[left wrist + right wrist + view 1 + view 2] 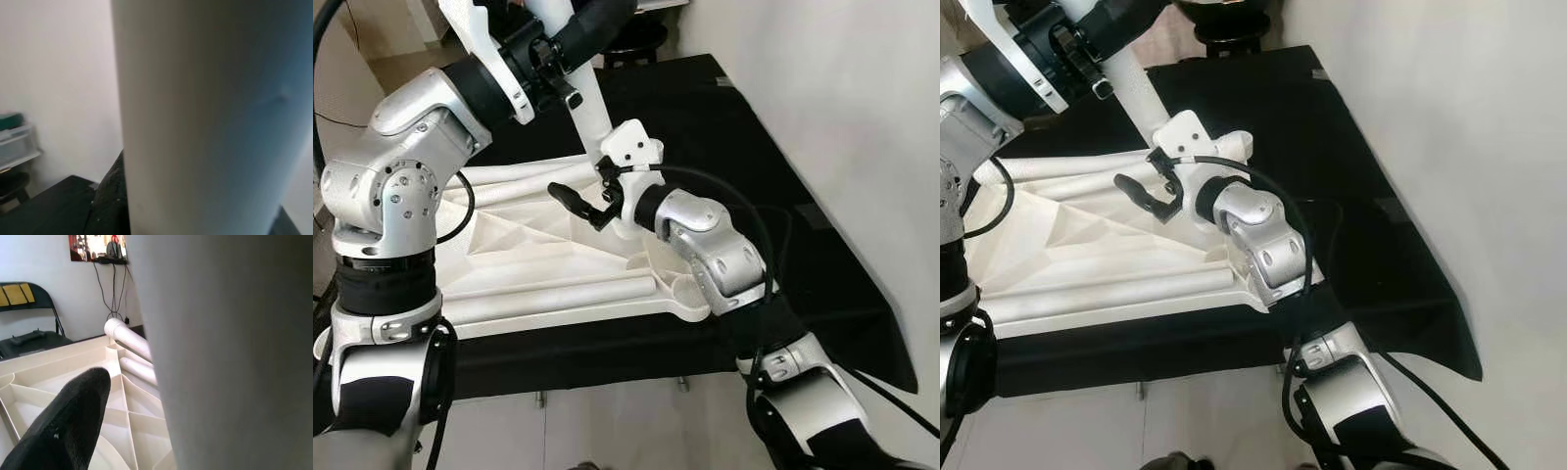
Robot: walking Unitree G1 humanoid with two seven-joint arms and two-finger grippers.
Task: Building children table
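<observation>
Left eye view shows a white table top (pixel 538 255) lying upside down on a black cloth (pixel 724 127), its ribbed underside up, with one loose leg (pixel 558 289) resting along its near edge and more along the far edge. One white leg (pixel 587 103) is held tilted over the right part of the top. The left gripper (pixel 543 54) is clamped around the upper part of that leg. The right gripper (pixel 582 201) sits low beside the leg's foot with its black fingers (pixel 570 196) spread apart, gripping nothing; the right wrist view has one finger (pixel 68 426) hovering over the ribs next to the leg (pixel 225 352).

The risk, as I judge it, is the lean: pushed down at this angle, the leg could jam in the socket or skid off it. The top lies loose on the cloth, so a sideways shove could slide it or roll the spare legs toward the edge. The spread right fingers may also catch on a rib.
</observation>
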